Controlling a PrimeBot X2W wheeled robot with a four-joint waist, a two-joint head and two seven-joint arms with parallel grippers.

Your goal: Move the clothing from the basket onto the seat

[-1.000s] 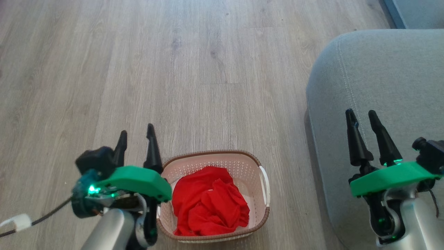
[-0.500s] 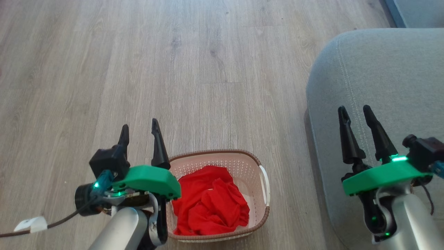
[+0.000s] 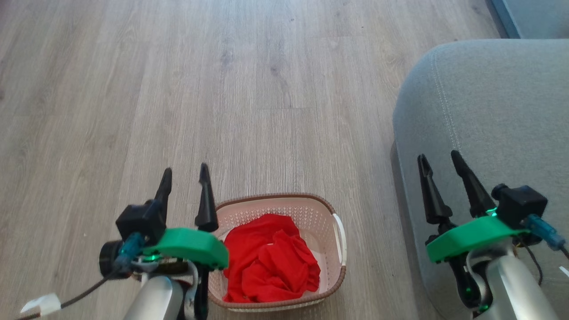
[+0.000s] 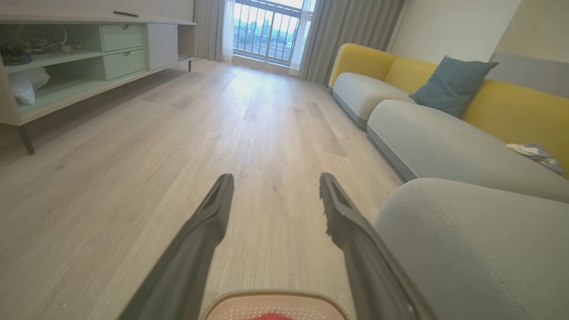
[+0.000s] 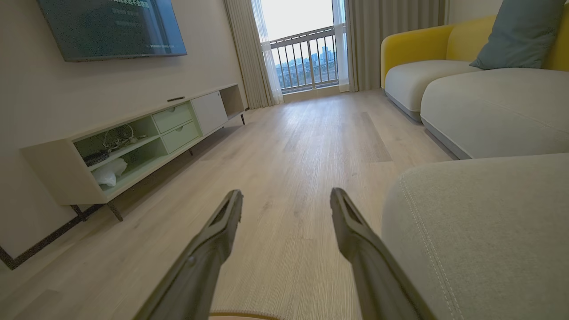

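Bright red clothing (image 3: 269, 260) lies crumpled in the cream basket (image 3: 293, 206), which stands on the wood floor at the bottom middle of the head view. The basket's brown rim (image 4: 275, 297) and a sliver of red clothing (image 4: 269, 317) peek in at the bottom of the left wrist view. The grey seat (image 3: 498, 111) fills the right side. My left gripper (image 3: 184, 174) hovers open above the basket's left rear corner, empty. My right gripper (image 3: 438, 160) is open over the seat's left edge, holding nothing. Both point forward along the floor.
A pale green and white TV cabinet (image 5: 146, 138) runs along the left wall under a wall screen (image 5: 111, 26). A yellow-backed sofa (image 4: 426, 111) with a teal cushion (image 4: 449, 84) and a small cloth (image 4: 531, 153) lines the right. Curtained balcony doors (image 5: 306, 49) stand far ahead.
Both arms shifted: the left gripper moved right toward the basket, the right gripper moved left and lower. Both stayed open. The clothing in the basket is unchanged.
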